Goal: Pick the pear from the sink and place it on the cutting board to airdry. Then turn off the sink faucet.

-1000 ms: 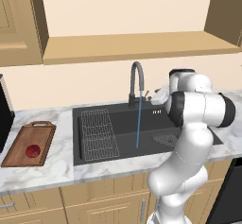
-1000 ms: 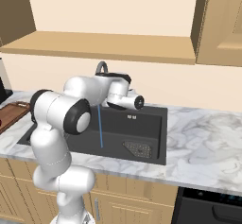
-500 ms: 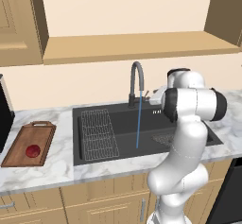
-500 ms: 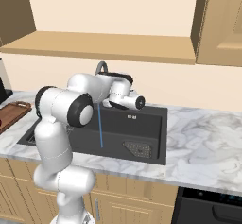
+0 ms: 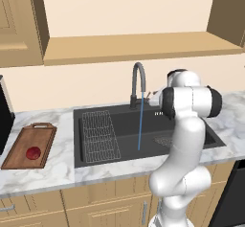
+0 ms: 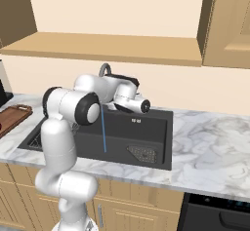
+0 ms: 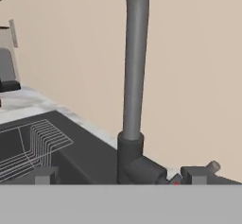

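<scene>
With the small dark red pear [image 5: 33, 153] already resting on the brown wooden cutting board [image 5: 21, 160] left of the dark grey sink [image 5: 122, 125], you only have the running gooseneck faucet [image 7: 134, 72] left; your claw [image 7: 122, 175] is released, straddling its base.

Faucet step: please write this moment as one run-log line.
pear: on board | faucet: running | gripper: open, at faucet base, lever at right tip | next: close lever
</scene>
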Tool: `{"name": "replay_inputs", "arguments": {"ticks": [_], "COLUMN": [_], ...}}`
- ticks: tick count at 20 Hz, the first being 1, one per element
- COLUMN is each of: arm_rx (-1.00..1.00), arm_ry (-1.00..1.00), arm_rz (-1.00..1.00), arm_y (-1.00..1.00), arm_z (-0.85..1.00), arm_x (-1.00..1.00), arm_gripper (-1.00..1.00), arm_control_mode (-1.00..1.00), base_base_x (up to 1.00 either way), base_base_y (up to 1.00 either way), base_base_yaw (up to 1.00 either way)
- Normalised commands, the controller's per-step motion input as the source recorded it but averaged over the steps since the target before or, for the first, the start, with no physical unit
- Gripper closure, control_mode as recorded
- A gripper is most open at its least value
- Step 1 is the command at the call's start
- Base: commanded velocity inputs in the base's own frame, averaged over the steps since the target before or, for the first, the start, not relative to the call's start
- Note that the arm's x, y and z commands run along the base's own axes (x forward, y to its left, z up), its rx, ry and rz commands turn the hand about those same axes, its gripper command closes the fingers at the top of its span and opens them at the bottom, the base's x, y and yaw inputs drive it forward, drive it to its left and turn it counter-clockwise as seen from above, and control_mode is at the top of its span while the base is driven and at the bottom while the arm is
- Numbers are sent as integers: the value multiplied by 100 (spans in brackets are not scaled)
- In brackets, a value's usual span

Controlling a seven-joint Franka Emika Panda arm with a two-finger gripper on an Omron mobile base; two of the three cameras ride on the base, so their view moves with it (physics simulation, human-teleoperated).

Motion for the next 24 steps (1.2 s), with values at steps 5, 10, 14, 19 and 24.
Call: {"name": "replay_inputs", "arguments": {"ticks": [5, 10, 14, 19, 24], "arm_rx": [3, 4, 3, 3, 3], "arm_ry": [0, 0, 2, 3, 2], "arm_rz": [0, 0, 1, 1, 1], "arm_y": [0, 1, 10, 19, 17], "arm_z": [-1, -1, -12, -15, -11], "arm_x": [31, 30, 22, 19, 21], "arm_gripper": [-100, -100, -100, -100, -100], "arm_control_mode": [-100, -100, -100, -100, -100], "base_base_x": [0, 0, 0, 0, 0], "base_base_y": [0, 0, 0, 0, 0], "base_base_yaw": [0, 0, 0, 0, 0]}}
